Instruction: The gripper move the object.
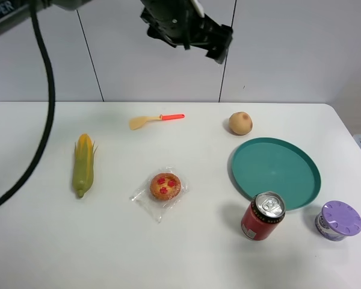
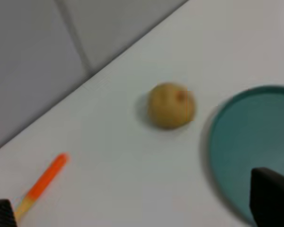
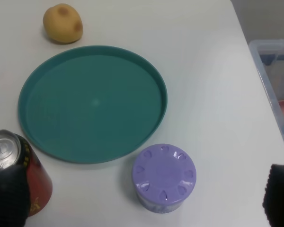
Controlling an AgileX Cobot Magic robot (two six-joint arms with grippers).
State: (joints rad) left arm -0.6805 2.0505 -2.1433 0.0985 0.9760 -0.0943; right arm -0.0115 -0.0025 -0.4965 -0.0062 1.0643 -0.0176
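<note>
The object, a small tan-orange peach-like fruit (image 1: 240, 123) with a reddish-brown spot, sits on the white table just behind the teal plate (image 1: 301, 180). It also shows in the left wrist view (image 2: 171, 105) and the right wrist view (image 3: 62, 23). My left gripper (image 1: 218, 47) hangs high above the table's back edge, up and left of the fruit. In its wrist view the left gripper (image 2: 137, 208) is open and empty, its fingertips (image 2: 270, 198) wide apart. My right gripper (image 3: 142, 196) is open and empty above the purple cup; it is out of the exterior view.
An orange-handled spatula (image 1: 156, 120) lies left of the fruit. A wrapped pastry (image 1: 164, 186), a corn cob (image 1: 83, 164), a red can (image 1: 262, 215) and a purple lidded cup (image 1: 337, 220) stand nearer the front. A clear bin (image 3: 274, 80) sits off the table's right edge.
</note>
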